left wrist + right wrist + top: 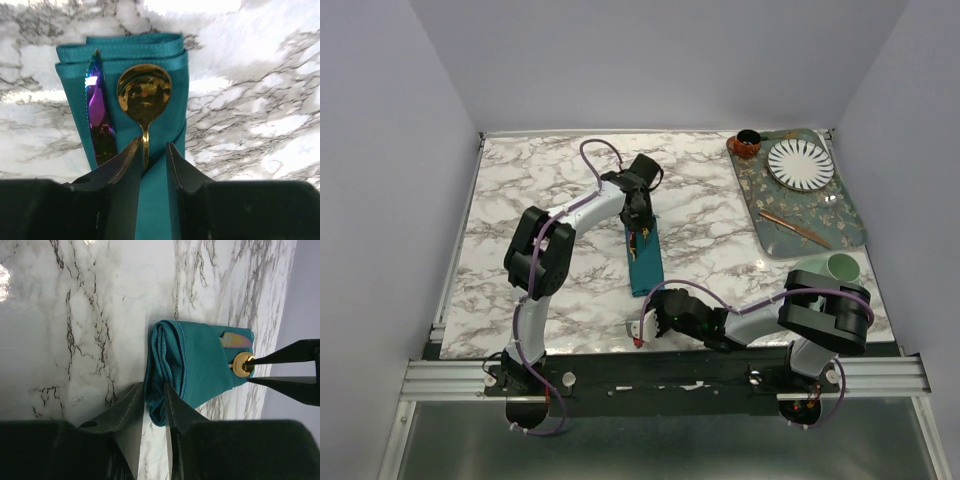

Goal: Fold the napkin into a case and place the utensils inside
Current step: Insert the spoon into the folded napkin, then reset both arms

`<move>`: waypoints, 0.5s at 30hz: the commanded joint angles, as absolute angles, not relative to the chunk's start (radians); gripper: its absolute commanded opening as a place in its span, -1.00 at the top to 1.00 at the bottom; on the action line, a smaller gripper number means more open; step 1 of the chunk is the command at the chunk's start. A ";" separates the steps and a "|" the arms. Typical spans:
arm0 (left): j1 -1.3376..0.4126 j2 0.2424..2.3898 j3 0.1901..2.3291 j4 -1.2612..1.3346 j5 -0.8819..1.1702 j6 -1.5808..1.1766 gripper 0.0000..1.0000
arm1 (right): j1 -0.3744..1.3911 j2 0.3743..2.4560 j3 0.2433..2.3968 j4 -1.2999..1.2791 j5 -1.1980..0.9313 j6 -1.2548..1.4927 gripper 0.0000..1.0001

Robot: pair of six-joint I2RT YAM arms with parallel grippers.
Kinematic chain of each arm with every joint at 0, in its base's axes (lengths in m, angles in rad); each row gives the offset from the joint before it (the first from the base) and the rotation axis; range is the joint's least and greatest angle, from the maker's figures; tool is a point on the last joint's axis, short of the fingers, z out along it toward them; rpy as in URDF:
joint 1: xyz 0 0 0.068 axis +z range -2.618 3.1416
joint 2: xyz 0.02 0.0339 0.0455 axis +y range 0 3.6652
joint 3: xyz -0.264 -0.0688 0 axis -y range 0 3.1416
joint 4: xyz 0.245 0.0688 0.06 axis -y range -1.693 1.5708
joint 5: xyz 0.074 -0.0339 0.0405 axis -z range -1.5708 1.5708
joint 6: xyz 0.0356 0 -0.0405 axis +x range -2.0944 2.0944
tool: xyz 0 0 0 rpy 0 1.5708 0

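On the marble desk (720, 230), near its middle: teal napkin folded into a narrow case (645, 262), lying flat. Over its far end, left tool (152, 145), jaws apart, with the stem of the gold spoon (144, 92) in the gap. At its near end, right tool (154, 387), jaws slightly apart, the napkin's edge between them. Tucked into the case beside the spoon: iridescent purple knife (98, 115).

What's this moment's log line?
case: folded teal cloth napkin | inside: iridescent purple metal utensil, gold metal spoon | left end effector: open, flanking spoon
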State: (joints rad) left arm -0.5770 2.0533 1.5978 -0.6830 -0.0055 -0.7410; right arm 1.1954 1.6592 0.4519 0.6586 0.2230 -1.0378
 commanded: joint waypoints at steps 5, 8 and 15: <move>-0.525 2.023 1.782 -0.646 -0.147 -0.640 0.14 | 1.186 1.649 0.449 0.650 0.230 -1.028 0.37; -0.496 1.993 1.802 -0.609 -0.175 -0.573 0.05 | 1.186 1.614 0.446 0.641 0.216 -1.023 0.35; -0.411 1.867 1.740 -0.534 -0.099 -0.422 -0.60 | 1.184 1.456 0.479 0.525 0.166 -0.941 0.21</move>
